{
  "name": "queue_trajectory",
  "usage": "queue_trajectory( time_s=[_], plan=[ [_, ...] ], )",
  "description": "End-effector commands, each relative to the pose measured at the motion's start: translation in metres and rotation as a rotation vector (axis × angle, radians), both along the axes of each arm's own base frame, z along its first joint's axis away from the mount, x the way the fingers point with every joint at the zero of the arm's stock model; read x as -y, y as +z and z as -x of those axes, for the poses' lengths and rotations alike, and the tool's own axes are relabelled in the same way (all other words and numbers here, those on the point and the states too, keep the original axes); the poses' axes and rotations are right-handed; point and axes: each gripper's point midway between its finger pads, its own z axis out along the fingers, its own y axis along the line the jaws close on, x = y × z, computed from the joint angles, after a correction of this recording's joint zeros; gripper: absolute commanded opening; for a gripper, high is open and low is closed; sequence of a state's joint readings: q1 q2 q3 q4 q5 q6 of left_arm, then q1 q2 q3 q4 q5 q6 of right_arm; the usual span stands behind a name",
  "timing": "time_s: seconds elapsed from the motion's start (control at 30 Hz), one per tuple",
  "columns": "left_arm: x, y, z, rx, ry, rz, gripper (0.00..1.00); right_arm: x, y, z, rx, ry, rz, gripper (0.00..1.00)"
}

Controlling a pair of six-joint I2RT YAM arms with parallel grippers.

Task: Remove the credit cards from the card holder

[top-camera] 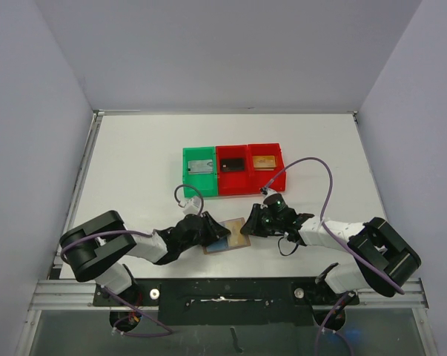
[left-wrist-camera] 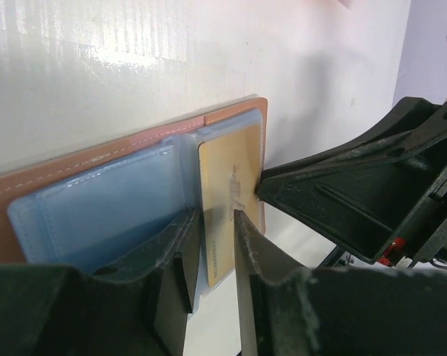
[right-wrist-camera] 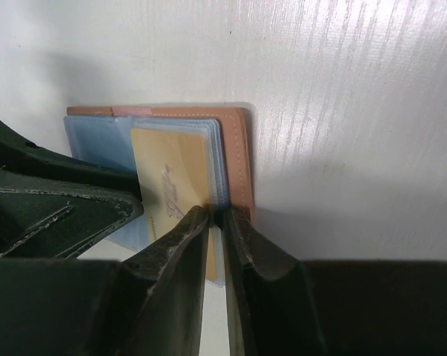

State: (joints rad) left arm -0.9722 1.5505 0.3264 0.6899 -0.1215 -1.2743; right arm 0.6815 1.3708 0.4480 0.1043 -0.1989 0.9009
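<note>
The brown card holder (top-camera: pixel 217 248) lies open on the white table between my two grippers, its light-blue sleeves (left-wrist-camera: pixel 97 215) facing up. A gold credit card (left-wrist-camera: pixel 227 178) sticks partly out of a sleeve toward the holder's middle fold. My left gripper (left-wrist-camera: pixel 217 216) stands open, its fingers a narrow gap apart on either side of the card's protruding end. My right gripper (right-wrist-camera: pixel 217 213) is shut on the card holder's (right-wrist-camera: pixel 238 148) edge, pinching the brown cover and clear sleeves beside the gold card (right-wrist-camera: pixel 171 167). In the top view the left gripper (top-camera: pixel 212 231) and right gripper (top-camera: pixel 250 222) flank the holder.
Three small bins stand in a row behind the holder: a green bin (top-camera: pixel 187 178), a red bin (top-camera: pixel 234 187) and another red bin (top-camera: pixel 279 169), each with a card inside. Purple cables loop over both arms. Grey walls close in the table on three sides.
</note>
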Motion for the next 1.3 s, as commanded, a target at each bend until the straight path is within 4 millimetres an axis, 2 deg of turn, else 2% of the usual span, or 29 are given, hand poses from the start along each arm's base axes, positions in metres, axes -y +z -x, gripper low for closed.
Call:
queue_trajectory(
  time_s=[0.0, 0.17, 0.53, 0.7, 0.8, 0.87, 0.97, 1.1, 1.27],
  plan=[
    [0.018, 0.017, -0.004, 0.026, -0.027, 0.097, 0.17, 0.007, -0.012, 0.007, -0.03, 0.007, 0.049, 0.16],
    [0.016, 0.017, -0.002, 0.019, -0.022, 0.111, 0.01, 0.008, -0.012, 0.007, -0.031, 0.004, 0.054, 0.16],
    [-0.009, 0.021, 0.0, 0.031, 0.042, 0.091, 0.0, 0.01, -0.015, 0.007, -0.037, 0.003, 0.066, 0.16],
    [-0.012, 0.021, 0.002, 0.032, 0.041, 0.08, 0.0, 0.009, -0.014, 0.007, -0.036, 0.007, 0.065, 0.16],
    [-0.006, 0.024, 0.002, 0.037, 0.019, 0.09, 0.0, 0.008, -0.013, 0.006, -0.032, 0.008, 0.06, 0.16],
    [-0.001, 0.023, 0.001, 0.036, 0.011, 0.097, 0.1, 0.007, -0.012, 0.006, -0.034, 0.01, 0.058, 0.17],
    [0.004, 0.019, 0.001, 0.023, 0.004, 0.109, 0.21, 0.007, -0.013, 0.006, -0.036, 0.01, 0.058, 0.17],
    [0.012, 0.015, 0.001, 0.006, -0.013, 0.13, 0.22, 0.007, -0.013, 0.006, -0.037, 0.01, 0.058, 0.17],
    [0.022, 0.02, 0.003, 0.019, -0.044, 0.178, 0.21, 0.007, -0.014, 0.007, -0.041, 0.01, 0.055, 0.17]
  ],
)
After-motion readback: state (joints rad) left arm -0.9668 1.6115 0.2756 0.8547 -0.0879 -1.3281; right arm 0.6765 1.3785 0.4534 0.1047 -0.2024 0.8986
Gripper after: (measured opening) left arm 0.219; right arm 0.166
